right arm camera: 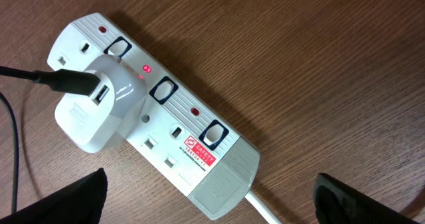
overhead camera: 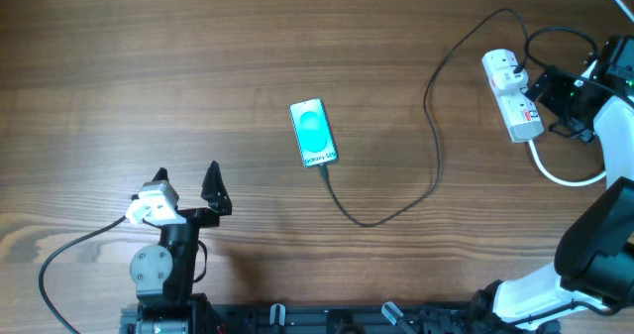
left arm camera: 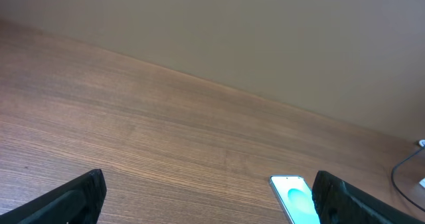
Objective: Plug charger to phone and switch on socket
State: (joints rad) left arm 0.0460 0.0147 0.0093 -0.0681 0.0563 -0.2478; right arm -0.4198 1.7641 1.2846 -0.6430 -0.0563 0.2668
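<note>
Charger [overhead camera: 437,156]: the black cable runs from the white adapter [right arm camera: 93,114], which is seated in the socket [right arm camera: 199,134], loops across the table [overhead camera: 198,56] and ends at the near edge of the phone [overhead camera: 313,133]. From overhead I cannot tell whether the tip is fully seated.

Phone: flat, screen up, near the table's middle, well apart from both arms.

Socket: at the table's right edge, with the thick white cord [overhead camera: 555,175] curving away from its near end. On my right wrist camera a small red lamp [right arm camera: 146,69] glows just beside the adapter; the two other red marks look dull.

Right gripper [right arm camera: 209,184]: hangs directly above the socket, fingers wide apart, nothing between them, no contact that I can see.

Left gripper [overhead camera: 187,173]: at the near left, fingers spread apart and empty. On its wrist camera the phone shows just beside the right finger [left arm camera: 345,197].
</note>
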